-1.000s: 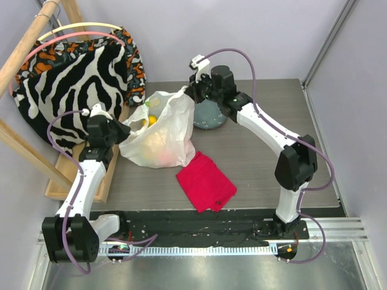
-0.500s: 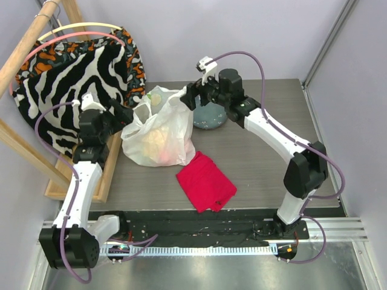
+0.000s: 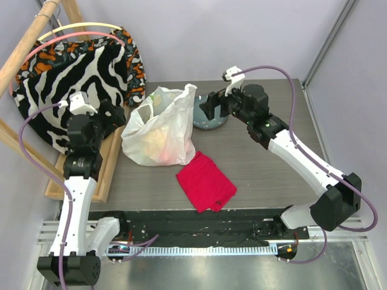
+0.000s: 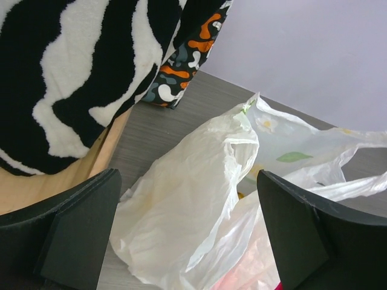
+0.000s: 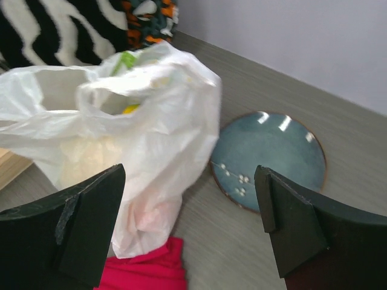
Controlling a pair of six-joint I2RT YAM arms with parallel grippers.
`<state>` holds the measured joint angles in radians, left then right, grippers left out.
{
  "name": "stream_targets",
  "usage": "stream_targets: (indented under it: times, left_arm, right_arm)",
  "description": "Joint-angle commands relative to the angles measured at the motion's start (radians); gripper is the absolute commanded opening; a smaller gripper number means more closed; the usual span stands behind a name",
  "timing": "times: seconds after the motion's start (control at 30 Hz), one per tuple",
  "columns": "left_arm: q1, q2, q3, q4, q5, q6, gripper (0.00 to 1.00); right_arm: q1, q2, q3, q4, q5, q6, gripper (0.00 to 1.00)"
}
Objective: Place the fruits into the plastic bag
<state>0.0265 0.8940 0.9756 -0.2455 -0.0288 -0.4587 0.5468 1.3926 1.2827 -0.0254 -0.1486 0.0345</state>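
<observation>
The white plastic bag stands slumped on the table, its mouth loosely gathered at the top. The fruits lie inside it and show only as yellowish and pinkish blurs through the film. Through the bag's mouth a yellow piece peeks out. My left gripper hovers open just left of the bag, holding nothing. My right gripper hangs open to the bag's right, above the plate, also holding nothing. Both sets of fingers are apart from the plastic.
A dark blue-grey plate lies right of the bag, also in the right wrist view. A red folded cloth lies in front of the bag. Zebra-striped fabric hangs on a wooden rack at the left.
Both grippers opened and let go of the bag's top. Each arm drew back, left arm leftward, right arm rightward. The bag's mouth sagged and partly closed.
</observation>
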Motion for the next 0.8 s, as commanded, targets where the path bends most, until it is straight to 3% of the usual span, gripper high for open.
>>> stream_targets:
  times: [0.0,0.2,0.47,0.77]
  left_arm:
    - [0.003,-0.064,-0.021,-0.024,-0.017,0.068,1.00]
    - [0.003,-0.168,-0.057,-0.078,-0.017,0.110,1.00]
    - [0.003,-0.299,-0.135,-0.071,-0.011,0.118,1.00]
    - [0.003,-0.339,-0.133,-0.106,-0.028,0.121,1.00]
  right_arm:
    - [-0.044,-0.090,-0.036,-0.082,0.240,0.122,0.96]
    - [-0.071,-0.292,-0.161,-0.146,0.426,0.211,0.97]
    - [-0.071,-0.543,-0.423,-0.074,0.650,0.212,0.96]
    - [-0.073,-0.682,-0.575,-0.011,0.738,0.203,0.96]
